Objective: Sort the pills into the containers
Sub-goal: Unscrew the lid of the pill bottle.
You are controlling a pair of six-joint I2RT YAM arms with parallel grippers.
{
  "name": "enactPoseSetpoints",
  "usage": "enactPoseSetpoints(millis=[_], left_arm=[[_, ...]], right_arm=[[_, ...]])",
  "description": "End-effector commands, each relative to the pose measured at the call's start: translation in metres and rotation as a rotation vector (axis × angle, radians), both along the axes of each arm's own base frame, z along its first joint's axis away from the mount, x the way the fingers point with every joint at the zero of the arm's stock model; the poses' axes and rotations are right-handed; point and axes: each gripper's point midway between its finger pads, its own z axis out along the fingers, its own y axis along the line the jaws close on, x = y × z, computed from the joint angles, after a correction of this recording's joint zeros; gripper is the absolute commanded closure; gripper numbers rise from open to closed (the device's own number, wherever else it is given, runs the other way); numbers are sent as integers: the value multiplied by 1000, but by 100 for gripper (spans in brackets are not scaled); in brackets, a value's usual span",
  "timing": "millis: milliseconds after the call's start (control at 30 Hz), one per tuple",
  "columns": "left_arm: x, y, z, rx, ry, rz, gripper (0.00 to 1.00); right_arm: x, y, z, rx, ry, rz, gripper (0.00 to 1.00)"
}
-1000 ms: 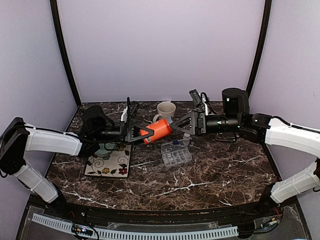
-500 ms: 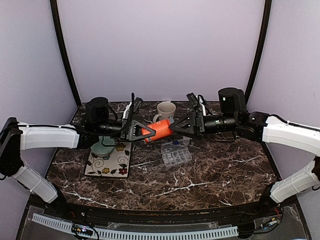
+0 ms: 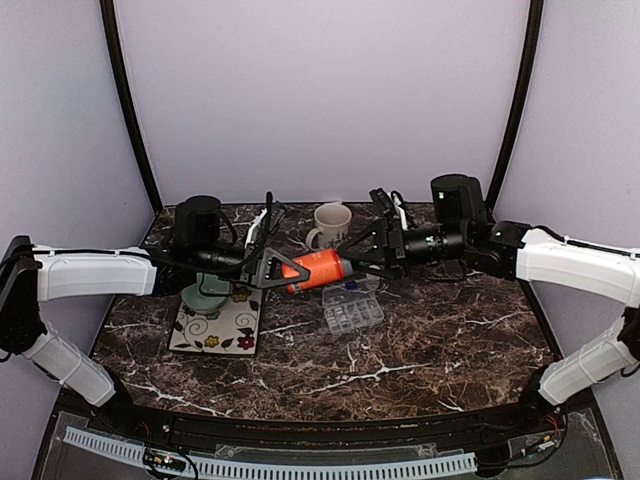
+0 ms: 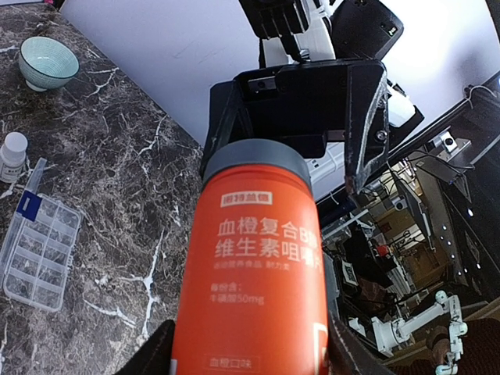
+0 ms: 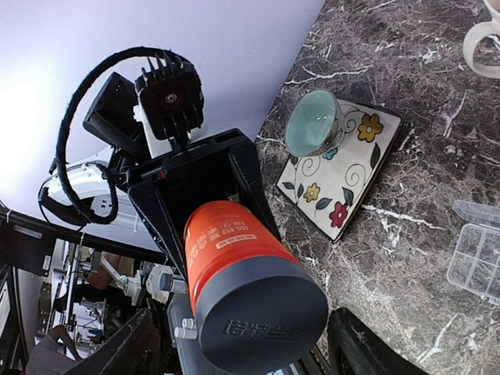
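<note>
Top external view: orange bottle (image 3: 315,270) level in the air, between both arms.
Left fingers (image 4: 156,351): clamped on the bottle's base end.
Right fingers (image 5: 129,348): spread either side of the grey cap (image 5: 262,312), not touching.
Organiser box (image 3: 352,308): lid open, on the bench (image 3: 430,350) just below the bottle.

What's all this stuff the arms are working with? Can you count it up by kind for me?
Bottles: 2 (orange bottle, small white bottle)
Bowls: 2 (green bowl, second green bowl)
Mug: 1
Organiser box: 1
Flowered tile: 1
Total: 7
</note>
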Motion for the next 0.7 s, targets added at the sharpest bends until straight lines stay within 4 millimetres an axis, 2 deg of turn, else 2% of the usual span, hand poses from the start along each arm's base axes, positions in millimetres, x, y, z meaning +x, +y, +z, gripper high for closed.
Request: enactPoseSetpoints(millis=[0, 333, 667], left_arm=[[-4, 3, 39, -67, -103, -25, 91], [-3, 0, 42, -67, -106, -40, 92], [-2, 0, 43, -73, -90, -45, 95]], right_arm=[[1, 5, 17, 63, -18, 24, 27], [1, 9, 13, 65, -4, 43, 38], [1, 6, 11, 48, -52, 64, 73]])
